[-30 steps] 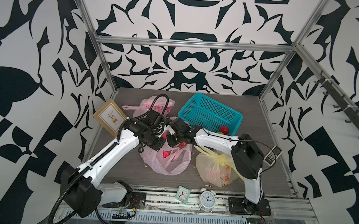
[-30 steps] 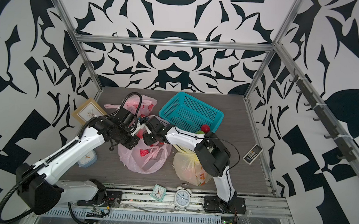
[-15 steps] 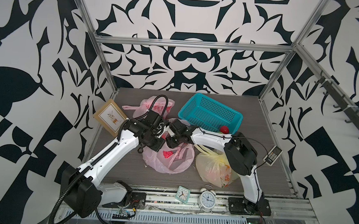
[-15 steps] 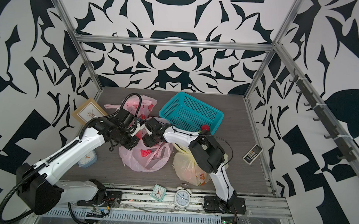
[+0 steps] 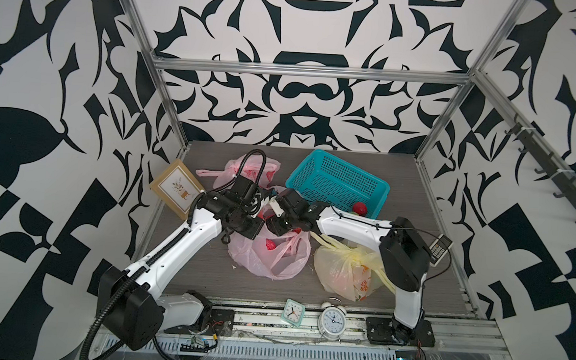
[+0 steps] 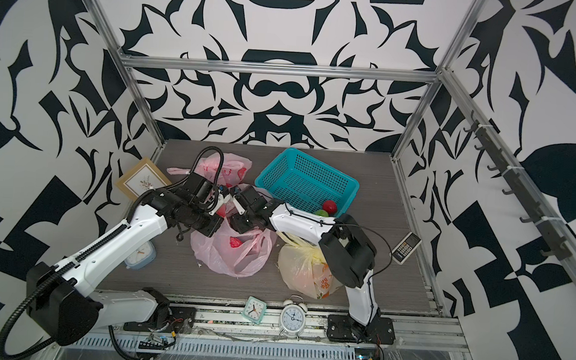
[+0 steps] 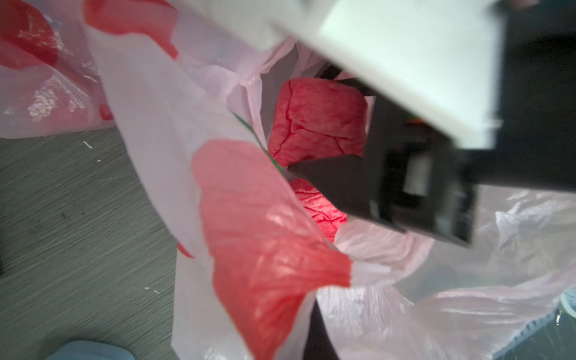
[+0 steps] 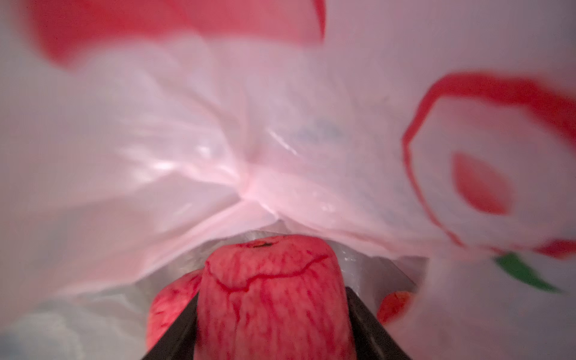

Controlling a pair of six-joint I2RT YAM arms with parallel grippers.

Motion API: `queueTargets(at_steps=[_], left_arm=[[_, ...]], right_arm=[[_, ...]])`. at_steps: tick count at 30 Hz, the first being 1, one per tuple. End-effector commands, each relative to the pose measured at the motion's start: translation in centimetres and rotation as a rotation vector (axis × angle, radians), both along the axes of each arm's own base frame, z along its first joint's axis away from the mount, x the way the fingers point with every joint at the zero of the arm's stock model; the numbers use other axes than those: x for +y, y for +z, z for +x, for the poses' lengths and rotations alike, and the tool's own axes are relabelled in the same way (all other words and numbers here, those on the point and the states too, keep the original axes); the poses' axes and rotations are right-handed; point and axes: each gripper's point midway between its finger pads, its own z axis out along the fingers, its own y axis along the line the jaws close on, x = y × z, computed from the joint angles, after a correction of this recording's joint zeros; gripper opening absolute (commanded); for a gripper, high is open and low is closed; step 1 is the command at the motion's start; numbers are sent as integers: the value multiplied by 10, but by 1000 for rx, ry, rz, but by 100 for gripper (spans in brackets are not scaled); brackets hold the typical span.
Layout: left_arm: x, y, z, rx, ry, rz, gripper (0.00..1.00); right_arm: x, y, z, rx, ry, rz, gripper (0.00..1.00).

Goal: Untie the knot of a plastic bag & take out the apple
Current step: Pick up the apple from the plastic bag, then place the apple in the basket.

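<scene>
Inside the pink translucent plastic bag (image 5: 275, 259), mid-tabletop (image 5: 205, 275), the round red apple (image 7: 314, 121) is now seated between the black jaws of the right hand (image 8: 271, 299). Over the last second those jaws have been drawn in. In the right wrist view both are seen pressed against the apple's sides, so it is judged gripped, not merely straddled. A red bulge (image 8: 170, 311) is seen outside one jaw; whether it is part of the same apple cannot be told.

Left hand (image 6: 222, 200) is fully closed. Bag film at the mouth appears to be pinched and held up by it, though the pinch itself is not clearly shown. In both top views neither hand has travelled noticeably; only the bag's body has been reshaped a little.

The mouth is seen open in the left wrist view, so the knot is taken as undone. Meaning: grasp made, apple not yet lifted clear. Extraction remains; film snagging on the jaws is the likely risk.
</scene>
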Motion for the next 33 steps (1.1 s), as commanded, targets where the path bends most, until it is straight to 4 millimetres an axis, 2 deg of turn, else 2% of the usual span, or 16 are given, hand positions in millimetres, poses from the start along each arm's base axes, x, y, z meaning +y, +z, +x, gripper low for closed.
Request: queueTargets(at_steps=[1,6,9,11,13,16,18,21,24,27,30,33], left_arm=[[2,-7,-3,22,14,2,0],[3,-8,-3,20,17,10,0],[5,-8,0,10,26,15,0],[5,-5,2,0,38,12,0],[5,-2,5,-13,57,6,0],[1,0,12,-39,88,-25,0],[1,-1,14,-53,106,-37,0],[0,-3,18,-78,114,-53,0],[-3,-6,17,-84,96,-62,0],[-2,-8,16,-89,100,-61,0],[-1,-10,17,-93,109,-60,0],[0,-9,18,-109,118,-63,0]], right_arm=[[2,80,9,-119,-32,209,52],[-28,132,15,-230,-110,306,52],[-60,152,28,-331,-206,283,52],[-88,156,42,-393,-290,207,53],[-123,150,59,-424,-389,96,53],[-172,129,81,-407,-501,-28,54],[-202,107,94,-375,-564,-94,54],[-242,77,110,-321,-639,-184,54],[-272,47,121,-265,-684,-279,54],[-289,14,127,-178,-694,-365,55],[-291,-12,128,-111,-680,-404,57],[-290,-29,128,-73,-676,-419,65]])
